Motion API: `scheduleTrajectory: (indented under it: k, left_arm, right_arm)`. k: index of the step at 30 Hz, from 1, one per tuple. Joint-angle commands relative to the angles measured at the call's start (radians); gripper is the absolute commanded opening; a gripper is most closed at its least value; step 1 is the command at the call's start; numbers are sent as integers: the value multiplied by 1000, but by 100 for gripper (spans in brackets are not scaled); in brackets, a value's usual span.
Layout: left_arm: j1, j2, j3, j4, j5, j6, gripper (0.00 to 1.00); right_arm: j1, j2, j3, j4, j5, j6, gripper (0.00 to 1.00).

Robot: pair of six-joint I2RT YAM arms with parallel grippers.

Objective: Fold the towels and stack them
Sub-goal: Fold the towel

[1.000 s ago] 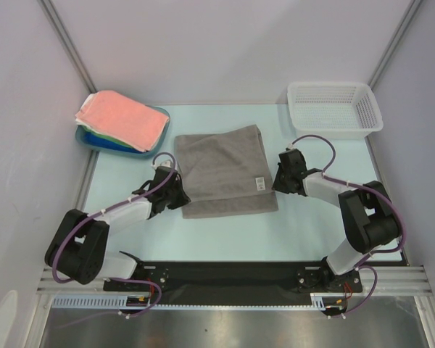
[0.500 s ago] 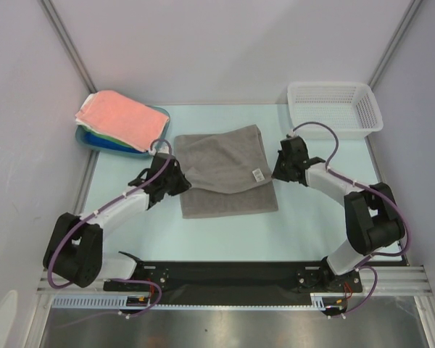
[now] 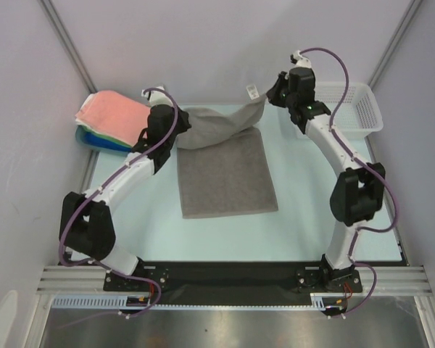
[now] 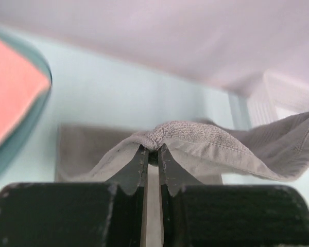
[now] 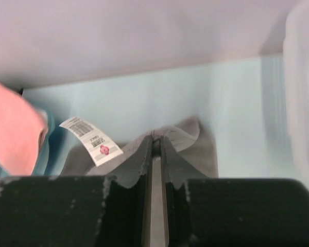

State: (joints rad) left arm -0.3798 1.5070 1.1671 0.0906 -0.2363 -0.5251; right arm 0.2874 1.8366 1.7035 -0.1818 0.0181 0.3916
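Two corners of the grey towel [image 3: 225,174] hang raised over the table's [image 3: 312,210] far edge, left gripper [image 3: 180,129] and right gripper [image 3: 270,98] each pinched tight on one

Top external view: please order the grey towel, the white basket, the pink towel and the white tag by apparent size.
1. grey towel, clearly largest.
2. white basket and pink towel: they look alike, both partly covered, so I do not rank them.
3. white tag, smallest.
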Motion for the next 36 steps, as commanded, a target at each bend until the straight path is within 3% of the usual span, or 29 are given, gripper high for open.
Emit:
scheduleTrajectory:
  k: [1,8,10,23,31,36]
  left_arm:
    - [9,105,114,234,-107,173,0]
    - [10,330,320,434,-144,342,0]
    - [13,369,356,472,-156,370,0]
    - [50,521,489,535,-164,372,0]
    - [56,469,448,477,-152,326,0]
    - [67,383,346,451,-135,271,0]
  right_arm:
    - [-10,143,263,10,-7,-77,0]
    - [-24,446,700,-47,-30,-106,0]
    - [-28,466,725,-15,-32,-115,0]
    - [-50,474,708,162,33,-161,0]
    - [-53,429,610,153,29,-135,0]
    - [-54,363,504,145,25,-117,0]
